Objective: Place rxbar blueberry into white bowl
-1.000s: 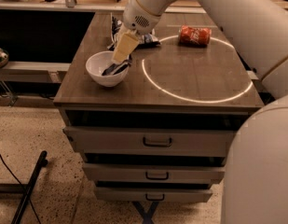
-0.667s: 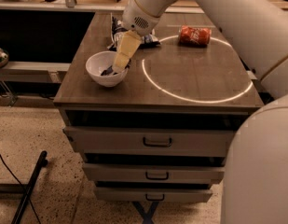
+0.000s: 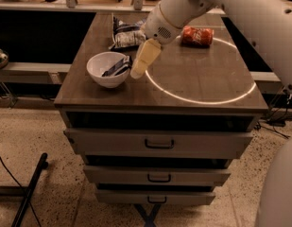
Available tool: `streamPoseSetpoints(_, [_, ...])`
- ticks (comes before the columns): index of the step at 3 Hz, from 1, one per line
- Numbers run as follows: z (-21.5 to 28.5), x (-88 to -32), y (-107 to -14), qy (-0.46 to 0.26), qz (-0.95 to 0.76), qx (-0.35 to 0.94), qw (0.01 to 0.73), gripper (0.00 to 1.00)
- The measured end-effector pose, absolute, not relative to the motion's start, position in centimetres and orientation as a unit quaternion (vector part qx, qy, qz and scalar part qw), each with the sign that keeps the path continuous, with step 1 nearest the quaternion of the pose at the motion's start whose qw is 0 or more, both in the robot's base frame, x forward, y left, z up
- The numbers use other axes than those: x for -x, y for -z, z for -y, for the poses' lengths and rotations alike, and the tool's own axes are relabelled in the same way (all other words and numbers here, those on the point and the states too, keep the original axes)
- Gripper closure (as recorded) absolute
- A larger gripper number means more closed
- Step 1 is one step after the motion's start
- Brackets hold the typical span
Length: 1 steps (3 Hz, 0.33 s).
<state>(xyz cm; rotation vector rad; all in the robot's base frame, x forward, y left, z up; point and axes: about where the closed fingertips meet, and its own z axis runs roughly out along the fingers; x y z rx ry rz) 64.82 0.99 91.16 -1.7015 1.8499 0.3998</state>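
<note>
rxbar blueberry (image 3: 116,67) in bowl (image 3: 95,73); gripper (image 3: 137,72) slanting beside.

text: none readable on rxbar blueberry (image 3: 116,68), can (image 3: 197,36) or chip bag (image 3: 126,35) | gripper (image 3: 137,70): just beside white bowl (image 3: 102,81), at its 3 o'clock

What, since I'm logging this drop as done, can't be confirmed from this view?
- Camera view: the rxbar blueberry lies in the white bowl; the bowl's near wall hides its lower end, and its lettering is too small to read.
- Camera view: the gripper hangs beside the bowl's right rim; whether it touches the rim cannot be told.
- Camera view: the chip bag has its right side hidden behind the arm.
</note>
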Motion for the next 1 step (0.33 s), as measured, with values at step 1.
streamPoseSetpoints(1, [-1.00,-64.82,-91.15,-0.150,-0.695,0.639,0.294,0.00])
